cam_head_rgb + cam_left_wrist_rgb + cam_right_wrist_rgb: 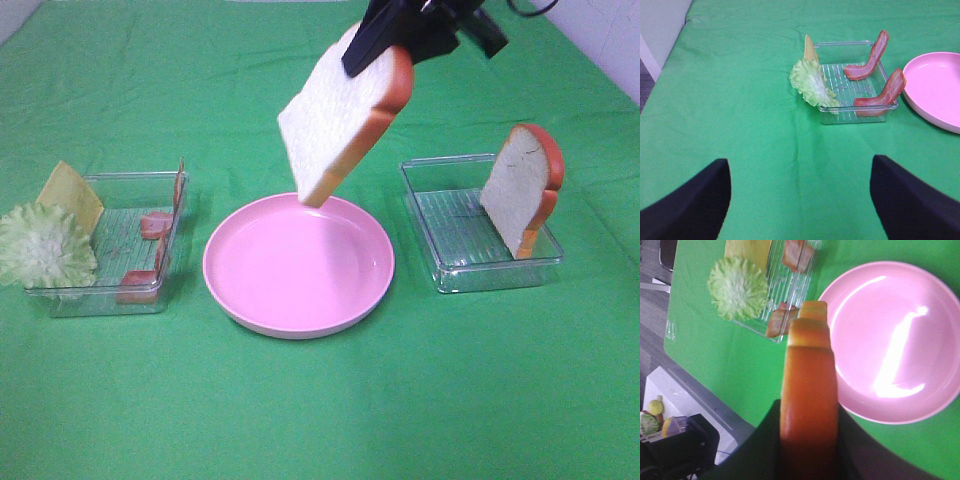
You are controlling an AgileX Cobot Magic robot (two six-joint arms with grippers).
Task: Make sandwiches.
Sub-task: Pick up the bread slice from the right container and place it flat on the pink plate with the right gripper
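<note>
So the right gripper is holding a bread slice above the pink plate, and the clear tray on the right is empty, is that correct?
No. The right gripper does hold a bread slice above the pink plate, but the clear tray on the right is not empty: a second bread slice stands in it, as the exterior high view shows.

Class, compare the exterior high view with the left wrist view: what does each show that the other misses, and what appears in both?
Only exterior high: the right tool shut on a bread slice, and a second bread slice leaning in the right tray. Only left wrist: the left tool, open over the green cloth. Both: the left tray, lettuce, cheese, bacon strips and the pink plate.
</note>
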